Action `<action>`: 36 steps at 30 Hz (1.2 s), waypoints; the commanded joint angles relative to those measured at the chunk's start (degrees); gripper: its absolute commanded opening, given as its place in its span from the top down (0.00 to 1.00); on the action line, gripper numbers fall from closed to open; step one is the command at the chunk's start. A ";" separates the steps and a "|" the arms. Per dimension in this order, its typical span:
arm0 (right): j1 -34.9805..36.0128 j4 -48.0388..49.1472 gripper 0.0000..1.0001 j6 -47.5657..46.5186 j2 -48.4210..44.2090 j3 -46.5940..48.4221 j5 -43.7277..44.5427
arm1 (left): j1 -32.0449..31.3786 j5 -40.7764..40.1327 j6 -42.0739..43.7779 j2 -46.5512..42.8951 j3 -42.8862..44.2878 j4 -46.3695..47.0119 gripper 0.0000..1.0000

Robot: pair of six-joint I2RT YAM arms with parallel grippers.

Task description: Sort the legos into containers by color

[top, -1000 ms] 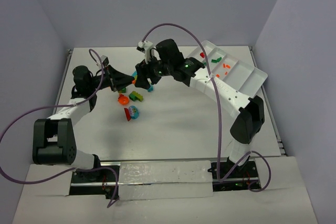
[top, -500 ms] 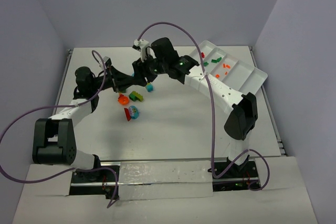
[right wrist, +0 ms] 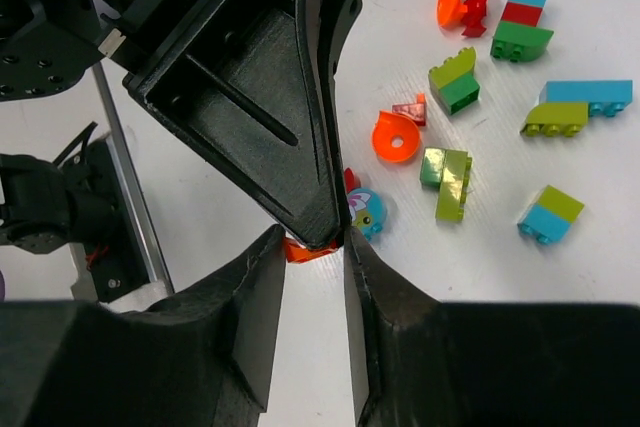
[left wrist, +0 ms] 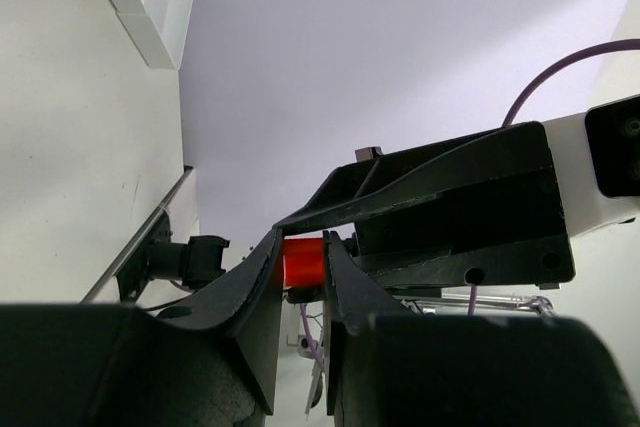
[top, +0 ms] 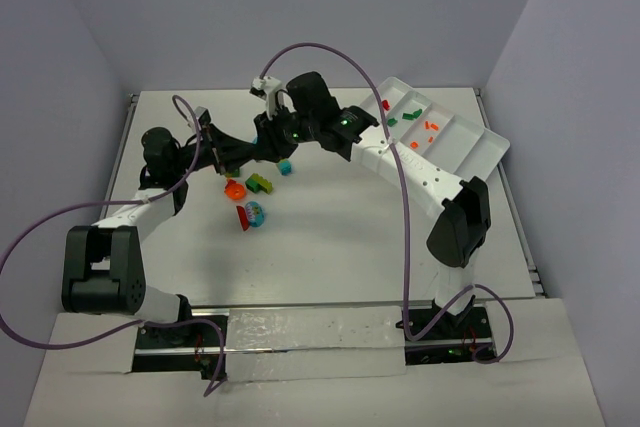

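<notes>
A: Where the white table reaches its far right corner, the tray lies at an angle. There are green bricks near its far end and orange-red bricks a little further along.

B: And the 2 arms?

A: Both lean in toward the middle left of the table. The left gripper and the right gripper meet tip to tip there, well apart from the tray.

B: What lies near them?

A: A loose scatter of legos on the table. The right wrist view shows an orange round piece, a green and yellow-green pair just beside it, and a cyan and yellow-green block. More lie beyond those.

B: Does either gripper hold anything?

A: The left gripper does. In its own wrist view, its 2 fingers pinch a small red-orange brick at their very tips, clear of the table.

B: And the right gripper?

A: Its fingers stand narrowly apart, flanking that same brick and the tip of the left gripper. Whether they actually press on the brick, neither wrist view settles.
</notes>
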 commanded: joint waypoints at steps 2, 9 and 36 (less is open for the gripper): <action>0.41 1.21 0.77 -0.59 -0.61 0.02 -0.34 | -0.34 0.32 0.39 -1.09 0.33 2.41 0.93; 0.24 1.20 0.88 -0.97 -2.30 -1.03 -0.04 | 0.77 0.44 5.11 -1.23 1.16 -1.86 0.35; -43.79 -2.63 0.94 -7.85 -0.54 -16.08 12.28 | -7.85 -52.37 88.06 -1.29 26.08 -62.59 0.12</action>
